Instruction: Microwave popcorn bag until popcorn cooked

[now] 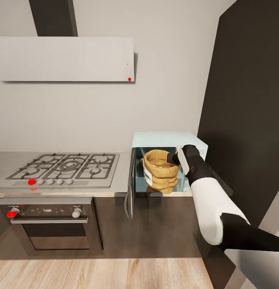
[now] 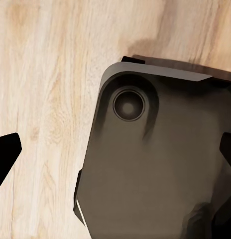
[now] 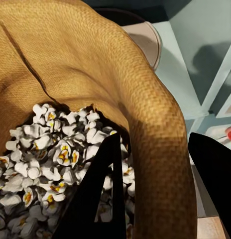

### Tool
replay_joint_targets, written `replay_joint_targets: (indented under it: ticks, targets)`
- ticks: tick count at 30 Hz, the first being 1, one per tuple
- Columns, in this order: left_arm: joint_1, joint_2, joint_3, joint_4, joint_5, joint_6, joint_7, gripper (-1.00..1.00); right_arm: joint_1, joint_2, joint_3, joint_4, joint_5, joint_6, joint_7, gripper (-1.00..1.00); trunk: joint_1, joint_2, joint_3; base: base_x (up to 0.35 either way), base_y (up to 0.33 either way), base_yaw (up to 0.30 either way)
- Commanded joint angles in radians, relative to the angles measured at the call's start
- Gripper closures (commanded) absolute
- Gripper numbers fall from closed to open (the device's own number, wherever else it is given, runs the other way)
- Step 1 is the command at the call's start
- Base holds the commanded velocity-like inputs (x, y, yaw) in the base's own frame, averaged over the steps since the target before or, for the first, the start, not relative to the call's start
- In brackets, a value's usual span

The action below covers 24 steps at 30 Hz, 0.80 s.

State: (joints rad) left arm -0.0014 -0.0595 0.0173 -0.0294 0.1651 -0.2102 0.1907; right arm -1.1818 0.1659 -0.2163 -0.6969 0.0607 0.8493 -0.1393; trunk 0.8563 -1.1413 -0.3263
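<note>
Popcorn bag [image 1: 161, 170]: upright inside the open microwave [image 1: 167, 140], its white label facing the swung-out door [image 1: 131, 182]; popped white kernels [image 3: 51, 149] fill it.
Microwave: on the grey worktop [image 1: 123, 176], right of the gas hob [image 1: 65, 165], against a tall dark cabinet [image 1: 247, 104].
Right pincer [image 3: 160, 194]: at the bag's rim, one finger [image 3: 95, 194] inside over the kernels, the other outside, pinching the wall of the sack.
Left pincer [image 2: 115, 154]: spread wide over the robot's dark base [image 2: 155, 164] and plank floor [image 2: 46, 74].
</note>
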Motion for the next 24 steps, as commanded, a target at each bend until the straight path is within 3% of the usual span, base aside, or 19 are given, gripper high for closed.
replay_joint_targets:
  ticks: [1, 9, 24]
  targets:
    - [0.000, 0.000, 0.001, -0.001, 0.005, -0.003, 0.001, -1.00, -0.001, 0.001, -0.005, 0.000, 0.005, 0.004, 0.001, 1.00, 0.000, -0.001, -0.001, 0.000, 0.000, 0.000]
    - [0.000, 0.000, 0.001, -0.001, 0.006, -0.003, 0.001, -1.00, -0.001, -0.005, -0.005, 0.001, -0.001, 0.004, 0.001, 1.00, 0.000, -0.001, -0.001, 0.009, 0.000, 0.000]
    - [0.000, 0.000, 0.001, 0.000, 0.006, -0.003, 0.001, -1.00, -0.001, -0.005, -0.005, 0.000, -0.001, 0.004, 0.001, 1.00, 0.000, -0.001, -0.001, 0.143, 0.000, 0.000]
